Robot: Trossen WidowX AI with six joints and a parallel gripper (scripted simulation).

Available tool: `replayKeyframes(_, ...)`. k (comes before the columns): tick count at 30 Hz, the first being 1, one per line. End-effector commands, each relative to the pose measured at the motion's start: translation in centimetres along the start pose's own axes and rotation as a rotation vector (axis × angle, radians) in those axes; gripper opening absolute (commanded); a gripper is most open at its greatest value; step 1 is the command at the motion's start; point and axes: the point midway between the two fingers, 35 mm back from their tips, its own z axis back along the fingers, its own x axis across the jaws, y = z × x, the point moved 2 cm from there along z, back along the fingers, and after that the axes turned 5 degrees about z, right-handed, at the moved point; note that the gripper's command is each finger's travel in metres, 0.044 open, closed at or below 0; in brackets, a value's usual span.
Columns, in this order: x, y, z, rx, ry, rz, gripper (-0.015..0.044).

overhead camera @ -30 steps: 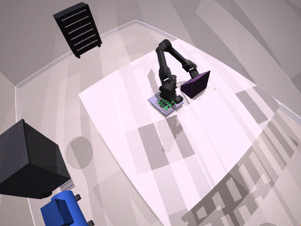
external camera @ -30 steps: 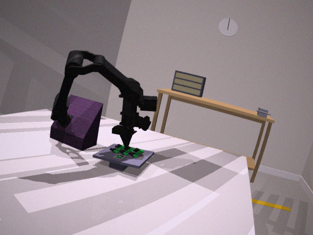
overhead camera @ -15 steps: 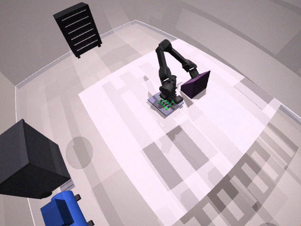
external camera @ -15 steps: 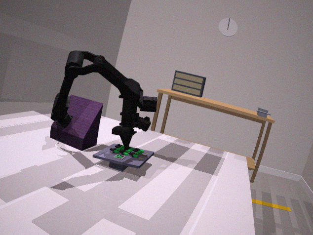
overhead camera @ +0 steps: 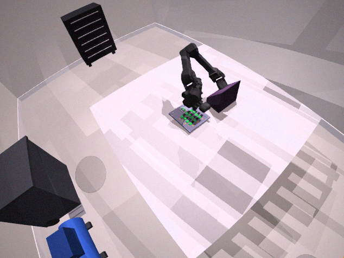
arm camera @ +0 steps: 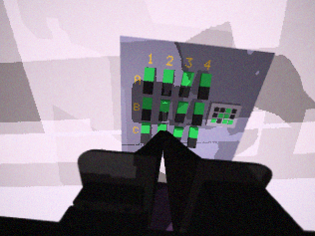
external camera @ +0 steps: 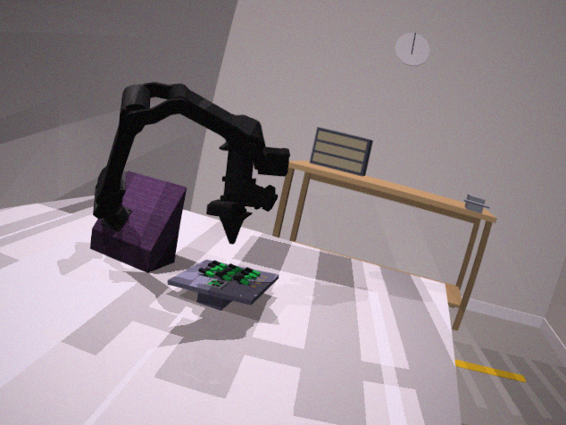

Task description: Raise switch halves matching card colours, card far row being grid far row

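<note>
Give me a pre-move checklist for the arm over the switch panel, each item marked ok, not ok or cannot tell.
1. Gripper shut and holding nothing, fit for pressing: ok.
2. Fingertips lifted off the switch panel, a clear gap in the exterior view: ok.
3. Card in view beside the grid: ok.
4. Card squares readable one by one: cannot tell, too small.
5. Row C switches in full view: not ok, the fingers cover their near halves.
6. Panel flat on its stand, not shifted: ok.

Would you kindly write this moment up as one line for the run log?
gripper: shut, holding nothing | position: raised above switch panel, no contact | reference card: visible on the panel beside the switches
</note>
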Motion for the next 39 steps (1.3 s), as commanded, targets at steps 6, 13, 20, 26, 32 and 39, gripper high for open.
replayKeyframes(6, 2.8, 3.8, 0.7, 0.011, -0.005, -0.010, 0.0000)
replayKeyframes(13, 2.8, 4.0, -2.6, -0.014, -0.002, -0.010, 0.0000)
replayKeyframes(20, 2.8, 4.0, -3.7, -0.015, -0.001, -0.010, 0.0000)
replayKeyframes(26, 2.8, 4.0, -4.1, -0.015, -0.001, -0.010, 0.0000)
replayKeyframes(32, 2.8, 4.0, -5.0, -0.015, -0.001, -0.010, 0.0000)
replayKeyframes(39, 2.8, 4.0, -5.2, -0.015, 0.000, -0.010, 0.0000)
